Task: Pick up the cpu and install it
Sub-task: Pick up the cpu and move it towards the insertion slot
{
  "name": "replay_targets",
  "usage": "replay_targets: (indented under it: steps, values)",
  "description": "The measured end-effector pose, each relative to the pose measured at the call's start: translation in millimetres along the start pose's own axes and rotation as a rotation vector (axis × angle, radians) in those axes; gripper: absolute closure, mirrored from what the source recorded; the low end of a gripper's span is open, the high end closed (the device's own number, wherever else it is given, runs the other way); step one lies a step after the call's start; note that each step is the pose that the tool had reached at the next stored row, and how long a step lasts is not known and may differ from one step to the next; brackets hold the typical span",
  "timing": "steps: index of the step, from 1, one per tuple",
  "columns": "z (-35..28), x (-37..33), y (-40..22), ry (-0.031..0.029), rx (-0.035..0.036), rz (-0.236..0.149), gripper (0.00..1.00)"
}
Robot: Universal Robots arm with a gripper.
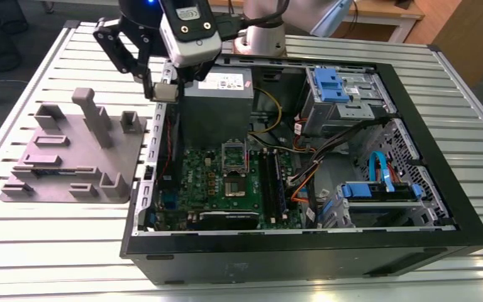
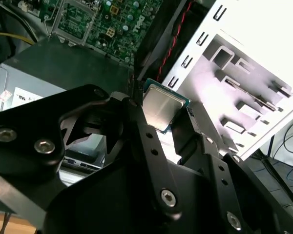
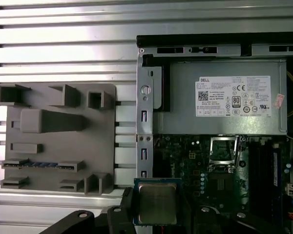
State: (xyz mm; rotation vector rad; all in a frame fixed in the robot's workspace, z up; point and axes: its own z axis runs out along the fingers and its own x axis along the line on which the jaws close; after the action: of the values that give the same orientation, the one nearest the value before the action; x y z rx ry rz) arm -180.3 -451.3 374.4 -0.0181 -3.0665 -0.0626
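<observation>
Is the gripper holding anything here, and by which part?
The gripper holds the cpu, clamped between its fingers by two opposite side edges.
</observation>
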Motion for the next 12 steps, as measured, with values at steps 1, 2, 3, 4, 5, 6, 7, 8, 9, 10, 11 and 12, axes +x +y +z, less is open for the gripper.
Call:
replay_targets:
  steps: [1, 2, 3, 4, 5, 6, 7, 8, 9, 10, 11, 12]
  values:
    - [0.3, -0.1, -2.0, 0.0, 0.0, 0.0, 0.53]
    - [0.7, -0.3, -3.6, -0.0001, -0.0002, 0.0, 0.53]
    - [1.0, -0.4, -4.8, -0.0005, -0.0003, 0.0, 0.53]
    - [1.3, -0.6, -5.5, -0.0019, -0.0002, 0.0, 0.53]
    - [1.7, -0.7, -6.0, -0.0059, -0.0002, 0.0, 0.53]
    - [2.0, -0.8, -6.2, -0.0125, -0.0003, 0.0, 0.53]
    - [2.2, -0.9, -6.5, -0.0209, -0.0004, -0.001, 0.53]
    - [2.4, -1.1, -6.6, -0.0298, -0.0004, -0.001, 0.53]
    - [2.5, -1.2, -6.8, -0.0389, -0.0005, -0.002, 0.53]
    - [2.7, -1.4, -7.0, -0.0462, -0.0006, -0.002, 0.53]
    - [3.0, -2.6, -7.2, -0.0483, -0.0008, -0.002, 0.53]
    - [3.2, -4.5, -7.7, -0.0483, -0.0008, -0.002, 0.53]
